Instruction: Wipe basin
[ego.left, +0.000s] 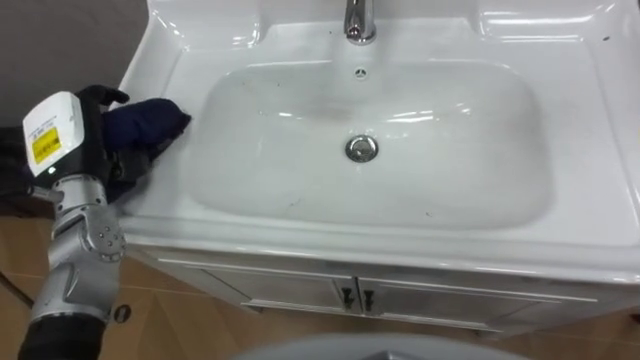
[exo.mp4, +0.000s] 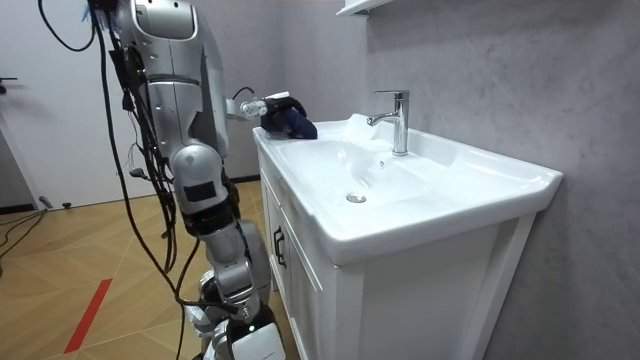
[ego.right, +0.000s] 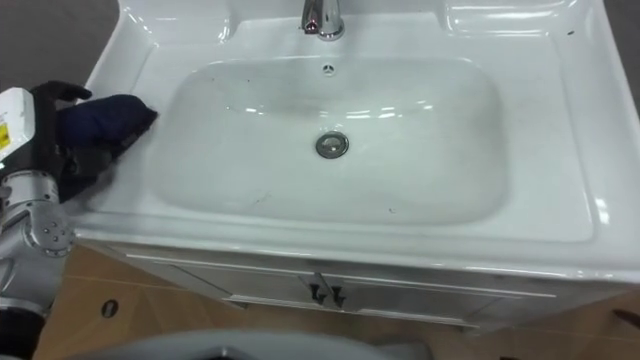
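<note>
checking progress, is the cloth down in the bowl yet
No, the cloth sits on the left rim of the basin, held in the left hand.

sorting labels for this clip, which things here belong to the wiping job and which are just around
Job: basin; dark blue cloth on its left rim; left hand gripping the cloth.
Just around: tap; drain plug; cabinet doors; wall shelf.

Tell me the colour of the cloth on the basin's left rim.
The cloth is dark navy, clearest in the left eye view, in the left hand.
</note>
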